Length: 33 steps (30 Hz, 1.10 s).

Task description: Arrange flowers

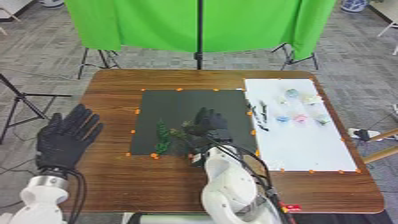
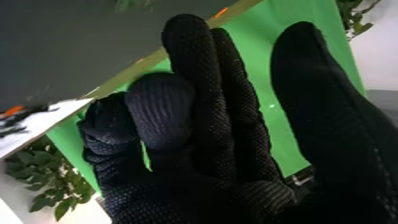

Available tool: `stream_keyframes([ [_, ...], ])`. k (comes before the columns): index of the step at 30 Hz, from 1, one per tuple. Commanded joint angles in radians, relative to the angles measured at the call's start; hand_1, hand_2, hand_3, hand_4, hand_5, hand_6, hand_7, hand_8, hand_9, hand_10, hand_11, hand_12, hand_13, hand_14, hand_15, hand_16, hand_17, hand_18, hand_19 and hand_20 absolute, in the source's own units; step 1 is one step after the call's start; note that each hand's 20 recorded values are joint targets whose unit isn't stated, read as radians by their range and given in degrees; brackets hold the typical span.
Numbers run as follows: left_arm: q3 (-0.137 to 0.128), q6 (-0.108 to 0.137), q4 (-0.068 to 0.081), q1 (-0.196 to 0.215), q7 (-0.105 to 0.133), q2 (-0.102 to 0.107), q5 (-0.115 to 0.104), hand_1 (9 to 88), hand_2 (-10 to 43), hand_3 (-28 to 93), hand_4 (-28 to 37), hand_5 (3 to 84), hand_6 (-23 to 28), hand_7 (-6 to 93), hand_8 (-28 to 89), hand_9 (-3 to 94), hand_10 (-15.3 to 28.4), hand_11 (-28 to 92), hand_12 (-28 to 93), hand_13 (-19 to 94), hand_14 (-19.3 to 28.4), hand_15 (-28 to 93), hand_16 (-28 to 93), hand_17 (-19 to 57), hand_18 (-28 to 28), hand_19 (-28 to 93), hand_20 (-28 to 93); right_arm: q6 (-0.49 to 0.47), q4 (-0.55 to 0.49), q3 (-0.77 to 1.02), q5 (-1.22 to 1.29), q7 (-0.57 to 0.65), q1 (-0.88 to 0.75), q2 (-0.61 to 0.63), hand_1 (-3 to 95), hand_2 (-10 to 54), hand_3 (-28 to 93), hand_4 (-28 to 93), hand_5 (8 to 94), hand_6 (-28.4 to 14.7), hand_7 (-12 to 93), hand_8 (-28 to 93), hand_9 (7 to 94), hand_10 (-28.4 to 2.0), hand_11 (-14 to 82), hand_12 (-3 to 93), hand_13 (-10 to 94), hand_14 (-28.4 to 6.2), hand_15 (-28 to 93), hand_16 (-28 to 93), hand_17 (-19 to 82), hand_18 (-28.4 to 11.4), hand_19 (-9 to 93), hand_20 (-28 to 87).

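Note:
My right hand [image 1: 212,123] is over the black mat [image 1: 174,100], just right of a green leafy sprig [image 1: 163,137] lying there. A smaller greenish piece [image 1: 179,133] lies between the sprig and the hand, partly hidden. In the right wrist view the right hand [image 2: 213,165] is open, some fingers straight and others slightly bent, holding nothing. My left hand [image 1: 67,140] is open above the table's left side. On the white sheet [image 1: 306,150] are a blue flower [image 1: 283,119], a pink flower [image 1: 300,118], a white flower [image 1: 313,99] and a pale blue one [image 1: 291,93].
Dark thin stems [image 1: 262,114] lie along the white sheet's left side. Orange tape marks border the mat and sheet on the brown table [image 1: 107,192]. A green cloth [image 1: 142,27] hangs on a stand beyond the table's far edge.

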Motion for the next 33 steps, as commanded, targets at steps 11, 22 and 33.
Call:
stream_keyframes([
  [11,0.004,0.002,0.004,0.012,-0.005,-0.01,-0.003,25.7,16.4,75,-28.3,48.3,8.4,16.8,-9,39.4,15.0,22,12,31,16.2,43,-7,-6.3,16.0,39,14,-0.268,-0.041,0.017,0.001,-0.031,-0.075,0.009,65.2,-9.5,73,-28,75.8,-4.3,23,9,85.4,-12.4,10.6,40.8,73,-10.0,59,47,43,-26.2,93,48],
  [22,0.007,0.006,0.006,0.015,-0.001,-0.013,-0.031,25.6,16.5,75,-28.3,48.4,8.4,16.8,-9,39.4,15.1,22,12,31,16.3,43,-7,-6.3,16.0,39,14,-0.309,-0.062,0.003,0.023,-0.023,-0.092,0.003,63.7,-9.5,73,-28,76.0,-4.3,22,9,85.7,-12.6,10.5,40.6,73,-10.5,58,47,42,-26.7,93,46],
  [33,-0.004,0.008,0.007,0.02,-0.006,-0.011,-0.025,25.6,16.4,75,-28.3,48.4,8.4,16.9,-9,39.4,15.1,22,12,31,16.1,43,-7,-6.2,16.0,39,14,-0.206,-0.076,0.069,0.045,0.053,-0.074,0.025,61.1,-9.5,73,-27,75.9,-5.0,22,10,85.2,-13.1,10.5,40.4,73,-11.1,59,46,43,-27.4,93,46],
])
